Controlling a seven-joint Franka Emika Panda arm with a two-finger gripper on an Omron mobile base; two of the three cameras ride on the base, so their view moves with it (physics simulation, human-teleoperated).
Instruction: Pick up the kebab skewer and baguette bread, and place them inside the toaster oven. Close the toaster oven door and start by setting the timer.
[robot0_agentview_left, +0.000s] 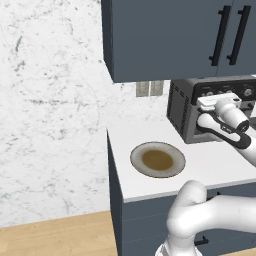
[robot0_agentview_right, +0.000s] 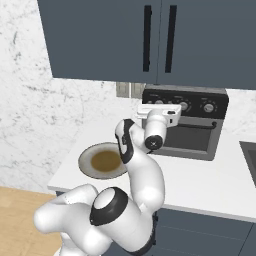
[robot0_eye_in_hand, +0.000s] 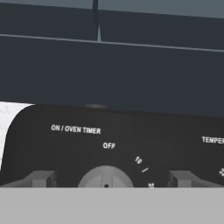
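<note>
The boxy dark grey toaster oven (robot0_agentview_right: 185, 127) sits on the white counter (robot0_agentview_right: 210, 180), door shut. The gripper (robot0_eye_in_hand: 109, 179) holds nothing, its fingers (robot0_eye_in_hand: 41, 178) spread wide either side of the silver timer knob (robot0_eye_in_hand: 105, 177). It should probably advance squarely, close on the knob, then turn clockwise past OFF.

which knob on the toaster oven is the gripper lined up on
The leftmost knob, labelled ON / OVEN TIMER: it sits between the open gripper fingertips. The other knobs lie further right on the toaster oven.
</note>
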